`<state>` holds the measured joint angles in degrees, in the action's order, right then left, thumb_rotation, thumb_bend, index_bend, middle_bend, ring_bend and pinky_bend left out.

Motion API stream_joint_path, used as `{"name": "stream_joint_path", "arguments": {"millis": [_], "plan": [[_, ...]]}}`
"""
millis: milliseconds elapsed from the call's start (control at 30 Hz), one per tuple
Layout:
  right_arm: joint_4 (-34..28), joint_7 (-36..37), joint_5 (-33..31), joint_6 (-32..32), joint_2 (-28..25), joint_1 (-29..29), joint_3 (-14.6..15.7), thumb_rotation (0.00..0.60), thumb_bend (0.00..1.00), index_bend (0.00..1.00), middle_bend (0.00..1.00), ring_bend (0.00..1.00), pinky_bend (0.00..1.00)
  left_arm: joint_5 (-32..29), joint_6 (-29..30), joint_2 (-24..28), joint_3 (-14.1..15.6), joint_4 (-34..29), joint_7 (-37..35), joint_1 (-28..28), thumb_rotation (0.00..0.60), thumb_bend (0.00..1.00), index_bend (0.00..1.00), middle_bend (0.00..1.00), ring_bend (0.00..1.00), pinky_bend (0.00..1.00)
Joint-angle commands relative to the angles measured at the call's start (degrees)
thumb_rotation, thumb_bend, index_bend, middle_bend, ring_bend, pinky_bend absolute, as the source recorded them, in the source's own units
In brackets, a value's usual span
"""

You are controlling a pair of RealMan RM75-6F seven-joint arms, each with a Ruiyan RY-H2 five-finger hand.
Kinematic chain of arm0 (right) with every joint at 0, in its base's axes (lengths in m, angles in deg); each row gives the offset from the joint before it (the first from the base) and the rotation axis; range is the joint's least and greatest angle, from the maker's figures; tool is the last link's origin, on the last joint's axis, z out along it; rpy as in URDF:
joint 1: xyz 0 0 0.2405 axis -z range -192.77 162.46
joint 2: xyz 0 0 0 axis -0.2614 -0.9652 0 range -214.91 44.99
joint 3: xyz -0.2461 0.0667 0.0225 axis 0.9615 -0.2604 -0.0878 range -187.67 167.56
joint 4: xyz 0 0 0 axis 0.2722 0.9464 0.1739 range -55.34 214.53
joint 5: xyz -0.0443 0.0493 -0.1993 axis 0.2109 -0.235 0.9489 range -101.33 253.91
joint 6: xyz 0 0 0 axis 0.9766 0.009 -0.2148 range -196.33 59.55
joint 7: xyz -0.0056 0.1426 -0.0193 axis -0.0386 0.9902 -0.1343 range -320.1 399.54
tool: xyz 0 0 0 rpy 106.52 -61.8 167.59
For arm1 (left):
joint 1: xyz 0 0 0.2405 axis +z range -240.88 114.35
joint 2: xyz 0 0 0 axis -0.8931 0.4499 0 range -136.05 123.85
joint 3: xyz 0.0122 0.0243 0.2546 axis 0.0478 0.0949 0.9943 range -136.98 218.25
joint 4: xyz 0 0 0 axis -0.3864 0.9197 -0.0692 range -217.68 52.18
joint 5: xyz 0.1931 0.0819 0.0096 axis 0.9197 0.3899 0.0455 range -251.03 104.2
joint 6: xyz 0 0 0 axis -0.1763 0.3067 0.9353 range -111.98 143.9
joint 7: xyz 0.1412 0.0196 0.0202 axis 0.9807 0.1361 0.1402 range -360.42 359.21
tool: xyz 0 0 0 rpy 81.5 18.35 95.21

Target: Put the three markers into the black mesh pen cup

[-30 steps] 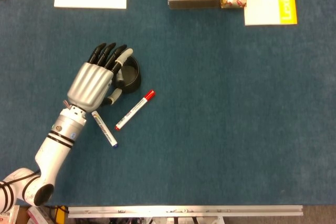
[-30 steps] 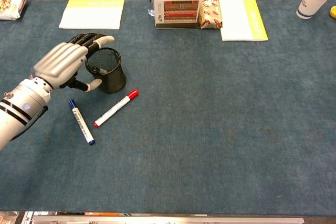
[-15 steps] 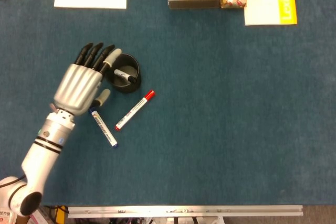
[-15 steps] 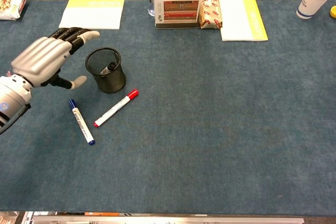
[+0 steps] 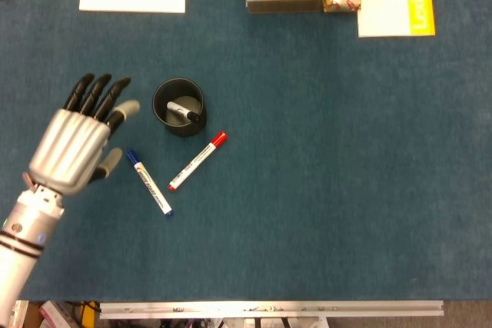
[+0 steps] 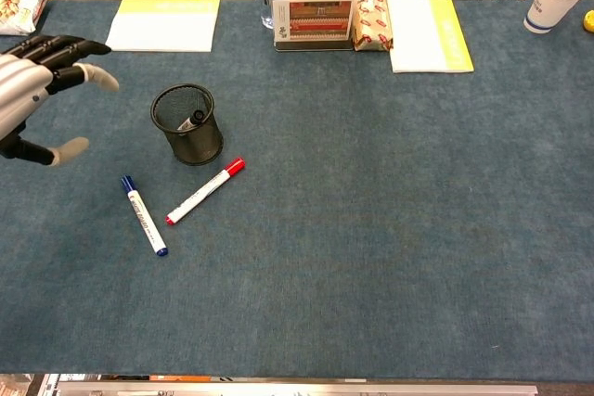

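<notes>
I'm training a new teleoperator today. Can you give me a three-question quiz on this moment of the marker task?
1. True or false: the left hand holds a marker.
2. How many markers lie on the table outside the black mesh pen cup?
3. Which lies nearer the cup: A) red-capped marker B) blue-capped marker?

Key: 1 false; 2 two; 3 A.

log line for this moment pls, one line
left hand: holds nothing, fingers apart, left of pen cup | in cup: black marker | on table: red marker, blue marker | right hand: not in view
</notes>
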<state>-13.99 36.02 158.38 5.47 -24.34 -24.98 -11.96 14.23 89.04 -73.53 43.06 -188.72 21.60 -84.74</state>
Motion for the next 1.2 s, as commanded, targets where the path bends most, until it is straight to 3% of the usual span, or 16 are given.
{"name": "stream_joint_path", "arguments": {"millis": [33, 233, 500, 1200], "plan": [[0.00, 0.03, -0.06, 0.04, -0.03, 0.04, -0.03, 0.600, 0.00, 0.10, 0.19, 0.11, 0.41, 1.33, -1.28, 1.28, 1.62, -1.26, -0.65, 0.41, 0.600, 0.31, 0.36, 0.06, 0.00, 0.07], [-0.04, 0.18, -0.02, 0.02, -0.12, 0.02, -0.04, 0.600, 0.00, 0.10, 0.19, 0.11, 0.41, 3.40, -4.50, 1.38, 4.38, -0.66, -3.52, 0.45, 0.600, 0.31, 0.44, 0.07, 0.00, 0.07], [-0.15, 0.30, 0.12, 0.37, -0.22, 0.18, -0.04, 0.600, 0.00, 0.10, 0.19, 0.11, 0.41, 6.98, -6.23, -0.85, 6.24, 3.93, -8.04, 0.31, 0.600, 0.31, 0.44, 0.07, 0.00, 0.07], [0.01, 0.10, -0.18, -0.09, -0.11, 0.07, -0.01, 0.600, 0.00, 0.10, 0.20, 0.11, 0.41, 13.02, -7.13, -6.97, 7.39, 15.56, -14.29, -1.08, 0.600, 0.31, 0.44, 0.06, 0.00, 0.07]]}}
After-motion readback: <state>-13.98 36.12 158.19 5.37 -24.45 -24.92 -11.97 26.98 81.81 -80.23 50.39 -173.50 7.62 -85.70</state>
